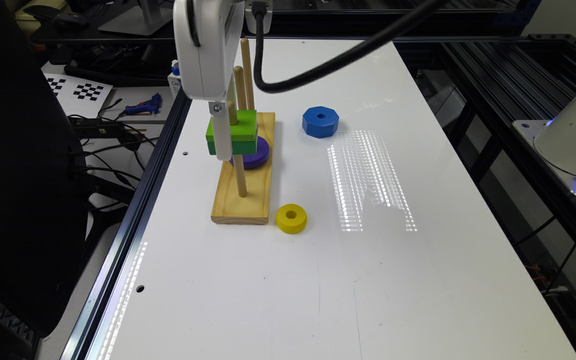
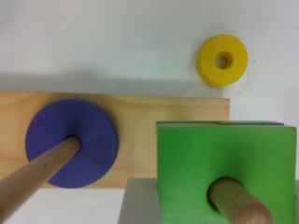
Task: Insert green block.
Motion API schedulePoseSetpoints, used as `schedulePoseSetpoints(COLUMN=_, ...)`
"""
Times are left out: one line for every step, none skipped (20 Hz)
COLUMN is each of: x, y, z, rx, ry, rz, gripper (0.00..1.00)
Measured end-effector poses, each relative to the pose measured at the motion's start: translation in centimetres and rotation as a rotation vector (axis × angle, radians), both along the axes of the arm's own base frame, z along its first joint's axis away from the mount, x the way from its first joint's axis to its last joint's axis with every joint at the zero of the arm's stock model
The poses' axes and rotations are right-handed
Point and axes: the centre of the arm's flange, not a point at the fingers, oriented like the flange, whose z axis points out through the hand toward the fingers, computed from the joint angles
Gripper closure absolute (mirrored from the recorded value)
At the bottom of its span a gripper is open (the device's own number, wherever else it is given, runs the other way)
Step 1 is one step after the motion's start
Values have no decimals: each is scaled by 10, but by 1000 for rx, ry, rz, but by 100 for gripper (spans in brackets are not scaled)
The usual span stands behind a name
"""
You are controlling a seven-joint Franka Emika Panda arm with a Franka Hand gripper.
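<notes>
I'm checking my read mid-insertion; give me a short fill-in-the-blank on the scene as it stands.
1. The green block is threaded on a ____ peg.
2. The disc already seated on the wooden base is ____.
3. The ring lying on the table beside the base's end is ____.
4. The blue octagonal block lies ____ the base.

Missing: wooden; purple; yellow; off

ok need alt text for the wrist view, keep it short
A green block sits threaded on a wooden peg, whose tip pokes up through the block's centre hole. Beside it a purple disc lies flat on the wooden base around a second peg. A yellow ring rests on the white table just off the base.
</notes>
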Motion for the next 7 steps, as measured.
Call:
schedulePoseSetpoints(x=0, y=0, z=0, rx=0, ry=0, rz=0, gripper=100)
schedulePoseSetpoints(x=0, y=0, z=0, rx=0, ry=0, rz=0, gripper=100)
schedulePoseSetpoints(x=0, y=0, z=0, rx=0, ry=0, rz=0, gripper=100)
schedulePoseSetpoints(x=0, y=0, z=0, rx=0, ry=0, rz=0, gripper=100)
schedulePoseSetpoints(x=0, y=0, z=-1, rx=0, ry=1, rz=0, gripper=100)
schedulePoseSetpoints(x=0, y=0, z=-3, rx=0, ry=2, rz=0, gripper=100)
schedulePoseSetpoints(x=0, y=0, z=-5, rx=0, ry=3, rz=1, gripper=100)
